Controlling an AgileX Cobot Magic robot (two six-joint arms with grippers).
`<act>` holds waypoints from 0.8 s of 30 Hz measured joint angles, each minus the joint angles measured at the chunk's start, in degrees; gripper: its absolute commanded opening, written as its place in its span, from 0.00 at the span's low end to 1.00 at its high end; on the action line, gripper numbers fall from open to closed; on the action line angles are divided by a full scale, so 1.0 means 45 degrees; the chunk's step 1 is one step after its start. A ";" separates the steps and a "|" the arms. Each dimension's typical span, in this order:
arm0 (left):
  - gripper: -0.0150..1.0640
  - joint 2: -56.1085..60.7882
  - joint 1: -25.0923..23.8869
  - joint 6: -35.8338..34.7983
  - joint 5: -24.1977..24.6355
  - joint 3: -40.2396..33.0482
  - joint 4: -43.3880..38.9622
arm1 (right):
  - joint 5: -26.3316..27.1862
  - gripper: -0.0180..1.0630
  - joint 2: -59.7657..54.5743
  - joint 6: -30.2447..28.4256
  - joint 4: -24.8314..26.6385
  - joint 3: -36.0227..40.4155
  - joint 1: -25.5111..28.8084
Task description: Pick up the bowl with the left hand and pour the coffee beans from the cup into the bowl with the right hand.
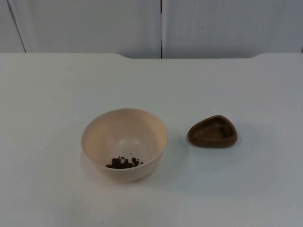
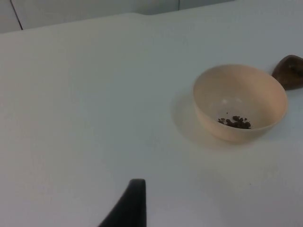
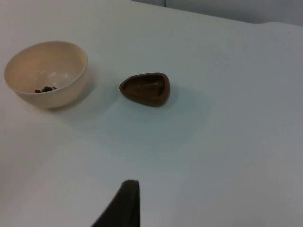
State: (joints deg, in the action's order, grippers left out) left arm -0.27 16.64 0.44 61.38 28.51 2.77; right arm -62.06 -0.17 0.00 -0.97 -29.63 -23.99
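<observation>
Standing upright on the white table (image 1: 57, 94), the cream bowl (image 1: 97, 135) held a small heap of coffee beans (image 1: 124, 163) against its near inner wall. Just to its right, apart from it, lay the brown wooden cup (image 1: 212, 131), a rounded triangle, mouth up, its long axis running across the table and its narrow end pointing toward the bowl. One black fingertip (image 2: 128, 205) of the left gripper and one fingertip (image 3: 122, 204) of the right gripper showed above the table, well apart from both vessels; whether either claw was released or clenched could not be told.
</observation>
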 measured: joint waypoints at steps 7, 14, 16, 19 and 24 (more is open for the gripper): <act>0.99 0.0000 0.0000 0.0000 0.0000 0.0000 0.0000 | 0.0000 0.99 0.0000 0.0000 0.0000 0.0000 0.0000; 0.99 0.0000 0.0000 0.0000 0.0000 0.0000 0.0000 | 0.0000 0.99 0.0000 0.0000 0.0000 0.0000 0.0000; 0.99 0.0000 0.0000 0.0000 0.0000 0.0000 0.0000 | 0.0000 0.99 0.0000 0.0000 0.0000 0.0000 0.0000; 0.99 0.0000 0.0000 0.0000 0.0020 0.0000 0.0000 | 0.0000 0.99 0.0000 0.0000 0.0000 0.0000 0.0000; 0.99 0.0000 0.0000 0.0000 0.0028 0.0000 0.0000 | 0.0000 0.99 0.0000 0.0000 0.0000 0.0000 0.0000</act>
State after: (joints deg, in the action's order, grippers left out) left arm -0.27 16.64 0.44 61.51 28.51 2.77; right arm -62.06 -0.17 0.00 -0.97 -29.63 -23.99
